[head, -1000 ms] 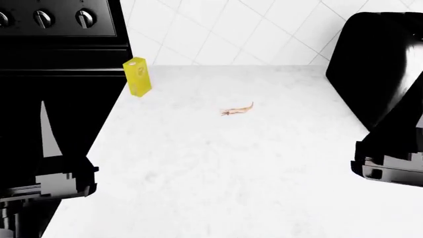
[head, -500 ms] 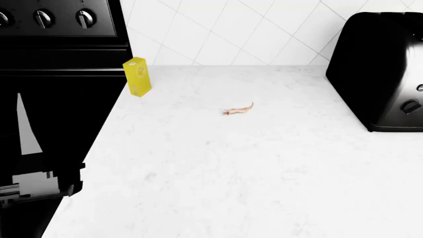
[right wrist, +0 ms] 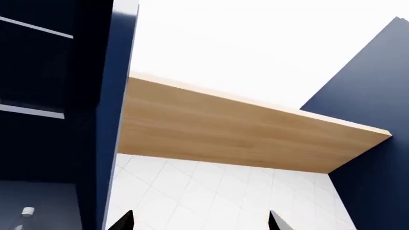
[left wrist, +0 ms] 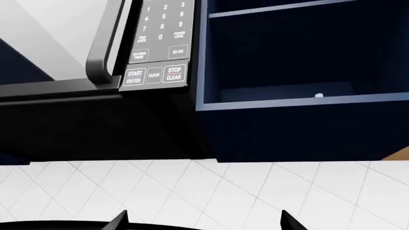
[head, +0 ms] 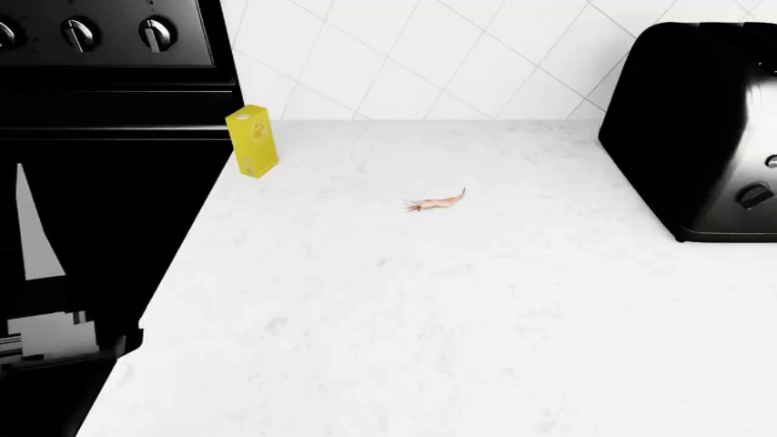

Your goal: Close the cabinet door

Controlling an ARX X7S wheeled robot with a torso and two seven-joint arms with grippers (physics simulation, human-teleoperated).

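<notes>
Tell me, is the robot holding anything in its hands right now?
No. In both wrist views, the left hand and the right hand show open fingertips with only wall tiles between them. The cabinet door is not gripped.

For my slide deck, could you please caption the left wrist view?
Left wrist view: microwave keypad beside the open navy cabinet, above white wall tiles.

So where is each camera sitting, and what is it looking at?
Head view: on the robot's head, looking down at the counter, carton, toaster and stove; the left arm shows.
Left wrist view: near the left end effector, looking up at the microwave and the open cabinet; fingertips show.
Right wrist view: near the right end effector, looking up at the cabinet's door.
Both wrist views share the blue cabinet and white tiles.
</notes>
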